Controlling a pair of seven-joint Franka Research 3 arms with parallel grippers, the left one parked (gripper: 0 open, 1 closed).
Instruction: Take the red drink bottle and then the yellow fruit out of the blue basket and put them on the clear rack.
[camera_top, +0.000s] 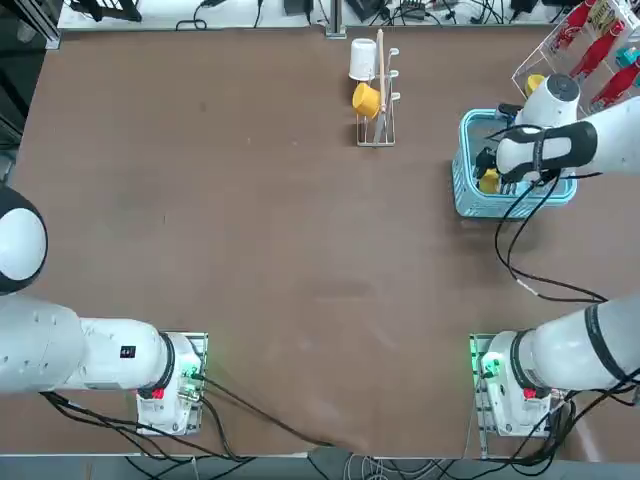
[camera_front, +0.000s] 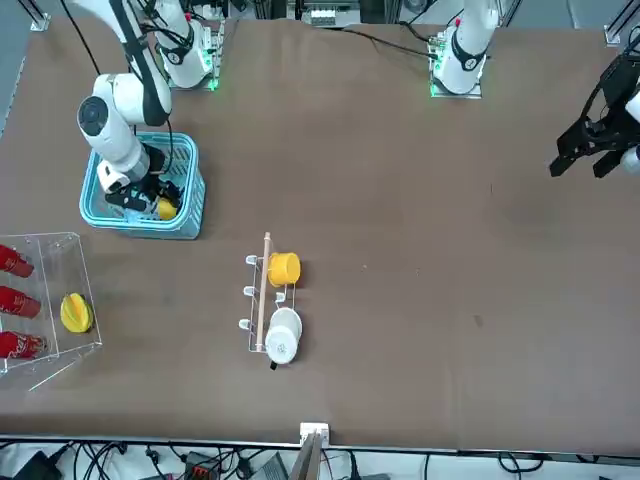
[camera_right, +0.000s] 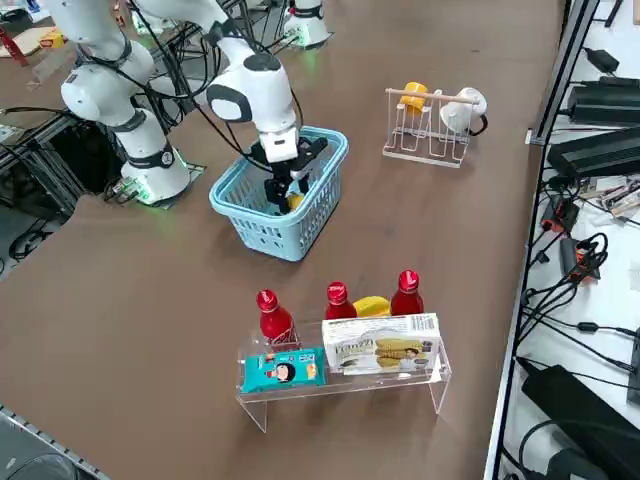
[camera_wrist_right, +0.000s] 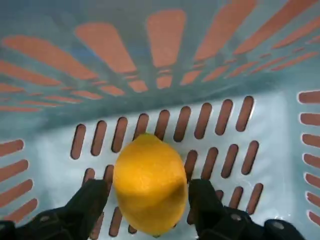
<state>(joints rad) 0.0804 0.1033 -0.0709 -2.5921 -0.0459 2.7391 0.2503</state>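
The yellow fruit (camera_wrist_right: 150, 182) lies on the slotted floor of the blue basket (camera_right: 245, 215), the right gripper (camera_wrist_right: 149, 200) reaching down inside with a finger apart on each side of it. Beyond the basket, the clear rack (camera_right: 345, 385) holds three red bottles (camera_right: 337, 300). A cup stand (camera_right: 430, 125) sits well apart on the desk (camera_top: 250, 220).
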